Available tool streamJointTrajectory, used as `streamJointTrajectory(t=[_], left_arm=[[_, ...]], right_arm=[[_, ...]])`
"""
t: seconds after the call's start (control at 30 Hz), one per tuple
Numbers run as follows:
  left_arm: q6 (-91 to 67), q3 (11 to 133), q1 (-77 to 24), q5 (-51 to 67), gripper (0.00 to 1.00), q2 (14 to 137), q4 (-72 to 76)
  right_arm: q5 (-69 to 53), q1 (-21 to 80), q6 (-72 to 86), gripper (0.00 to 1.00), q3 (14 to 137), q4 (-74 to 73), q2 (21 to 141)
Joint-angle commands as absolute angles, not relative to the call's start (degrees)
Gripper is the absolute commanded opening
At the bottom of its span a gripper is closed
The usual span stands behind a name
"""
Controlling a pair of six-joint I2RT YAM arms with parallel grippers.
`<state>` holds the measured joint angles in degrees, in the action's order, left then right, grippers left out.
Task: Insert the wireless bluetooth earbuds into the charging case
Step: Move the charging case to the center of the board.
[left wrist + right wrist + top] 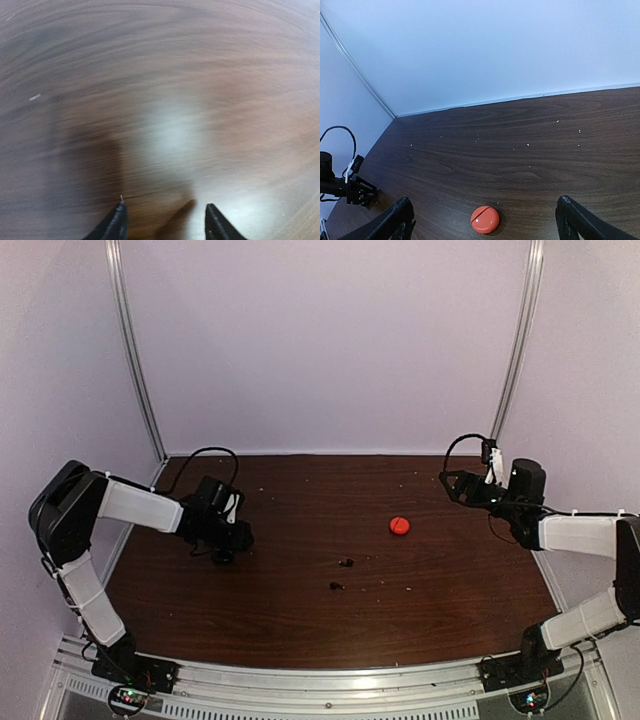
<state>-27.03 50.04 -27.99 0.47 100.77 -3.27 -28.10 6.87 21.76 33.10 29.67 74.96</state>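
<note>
A small round red charging case (399, 526) lies shut on the dark wooden table (300, 490), right of centre. It also shows in the right wrist view (485, 220), with its lid seam visible. Two tiny black earbuds (346, 563) (336, 586) lie near the table's middle, left of and nearer than the case. My right gripper (448, 483) is open wide (484, 200) and empty, above the table, right of and beyond the case. My left gripper (225, 552) is open (165, 222) and empty, close above bare, blurred wood at the left. No red earbuds show.
White walls with metal corner rails (135, 350) enclose the table on three sides. Small pale crumbs (528, 145) are scattered over the wood. The left arm's gripper and cable (355, 190) show at the far left of the right wrist view.
</note>
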Motion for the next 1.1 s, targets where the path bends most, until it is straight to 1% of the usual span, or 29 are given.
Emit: streamJointTrajectory(t=[0.0,0.17,0.3,0.37,0.47,0.6,0.67,0.8,1.07], left_arm=[[-19.94,52.31,-32.83,6.1,0.6,102.83,-5.86],[-18.29,54.32,-33.57,5.21,0.66,98.11,-7.37],[-17.54,55.44,-32.47,-1.42,0.7,93.86,-12.33],[-19.65,54.39,-30.62,-1.81,0.7,91.8,-13.43],[-23.26,51.56,-27.81,-1.32,0.7,88.92,-13.71],[-27.08,48.56,-24.39,2.5,0.71,87.4,-14.03],[-29.24,46.96,-23.86,3.63,0.75,86.53,-13.22],[-33.05,45.4,-23.49,1.54,0.79,85.96,-14.46],[-38.22,42.41,-23.7,6.68,0.78,86.03,-11.57]], right_arm=[[-31.06,7.02,23.11,1.0,32.55,31.39,73.84],[-32.26,7.44,22.7,1.0,32.51,30.91,73.75],[-34.81,7.79,22.86,1.0,32.26,31.55,73.99],[-35.88,8.11,23.34,1.0,31.79,32.53,73.87],[-36.7,8.51,23.47,1.0,31.54,32.76,73.83],[-37.11,8.69,23.47,1.0,31.55,32.61,73.66],[-37.1,8.7,23.35,1.0,31.48,32.4,73.49],[-36.96,8.7,23.03,1.0,31.39,32.25,73.21],[-36.77,8.7,22.69,1.0,31.29,32.09,73.03]])
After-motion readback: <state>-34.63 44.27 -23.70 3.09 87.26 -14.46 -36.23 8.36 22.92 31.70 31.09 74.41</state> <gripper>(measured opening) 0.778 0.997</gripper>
